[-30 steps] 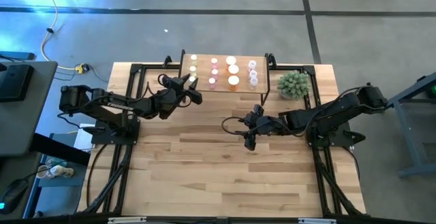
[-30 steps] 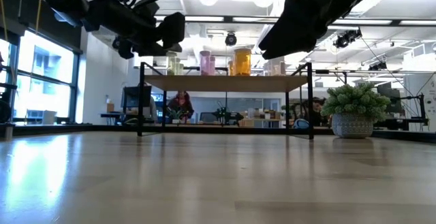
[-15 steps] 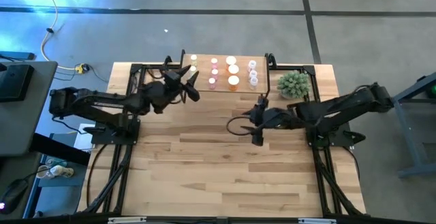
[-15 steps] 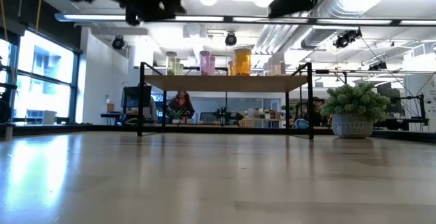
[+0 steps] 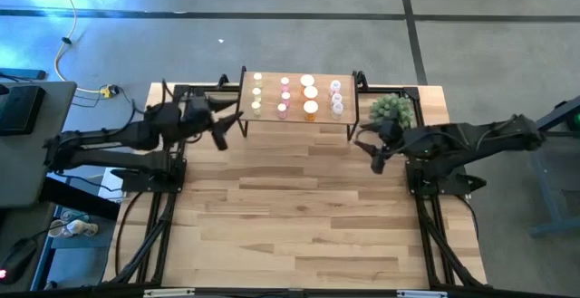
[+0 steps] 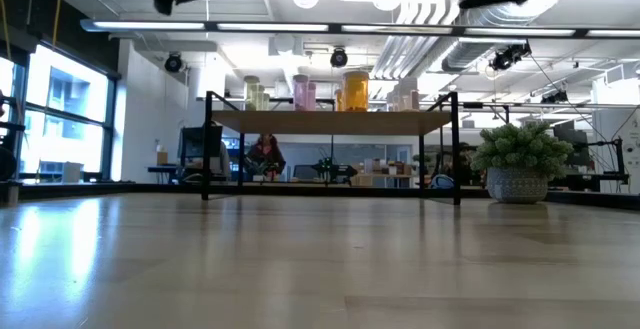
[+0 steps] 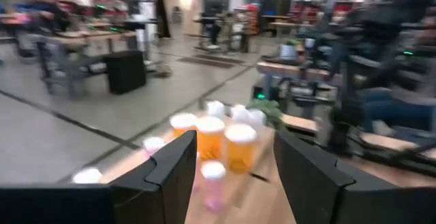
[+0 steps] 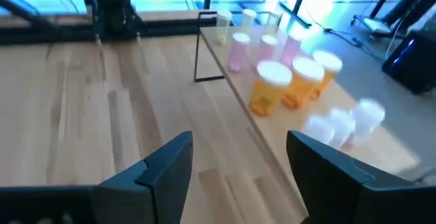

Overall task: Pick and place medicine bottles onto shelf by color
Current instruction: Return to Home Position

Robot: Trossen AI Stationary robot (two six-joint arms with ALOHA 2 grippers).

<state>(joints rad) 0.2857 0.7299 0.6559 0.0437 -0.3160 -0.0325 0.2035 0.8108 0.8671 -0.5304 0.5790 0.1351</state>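
The shelf [image 5: 297, 117] stands at the table's far middle on thin black legs, also in the low view [image 6: 330, 121]. All the medicine bottles stand on its board in columns by color: yellowish [image 5: 256, 94], pink [image 5: 284, 96], orange [image 5: 310, 93], clear [image 5: 336, 97]. My left gripper [image 5: 228, 128] hovers open and empty left of the shelf; its wrist view [image 7: 235, 173] looks along the orange bottles [image 7: 225, 142]. My right gripper [image 5: 374, 151] hovers open and empty right of the shelf's near corner; its wrist view [image 8: 238, 166] shows the bottles [image 8: 272, 88].
A potted green plant [image 5: 391, 110] stands right of the shelf, close to my right arm, and shows in the low view [image 6: 520, 164]. The wooden tabletop [image 5: 299, 216] stretches in front of the shelf. Black arm frames run along both table sides.
My left gripper has drawn back from the shelf's left end toward the table's left edge and risen. My right gripper has gone from the table's middle toward the right and far edges and risen. The bottles have stayed in place.
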